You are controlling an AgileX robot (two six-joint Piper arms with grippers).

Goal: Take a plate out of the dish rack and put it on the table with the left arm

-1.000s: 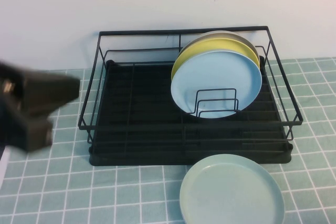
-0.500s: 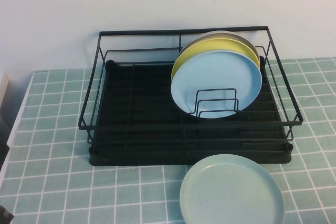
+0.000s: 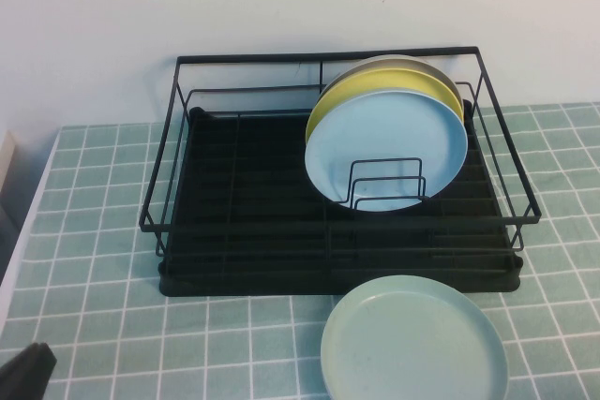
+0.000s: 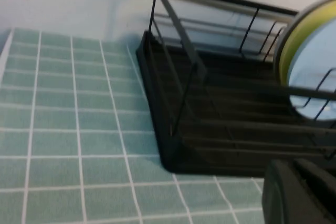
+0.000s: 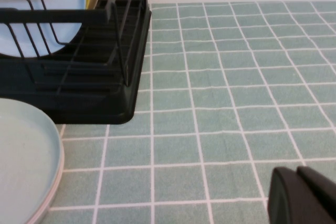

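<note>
The pale mint-green plate [image 3: 414,339] lies flat on the teal tiled table [image 3: 94,231], just in front of the black dish rack [image 3: 244,280], near its right end. It also shows in the right wrist view [image 5: 21,161]. My left gripper [image 4: 291,169] is shut and empty, low over the table off the rack's front left corner [image 4: 168,156]; only a dark tip [image 3: 23,372] shows in the high view. My right gripper [image 5: 296,174] is shut and empty, low over the tiles to the right of the rack [image 5: 105,103]; it is outside the high view.
A sky-blue plate [image 3: 384,142], a yellow plate [image 3: 375,86] and a paler plate behind them stand upright in the right half of the rack. The rack's left half holds bare wire dividers. A white wall runs behind the rack. The table's left edge [image 3: 19,259] is close by.
The left arm has pulled back from beside the rack's left end toward the near left corner; only its tip shows now. The plates and rack have not moved.
</note>
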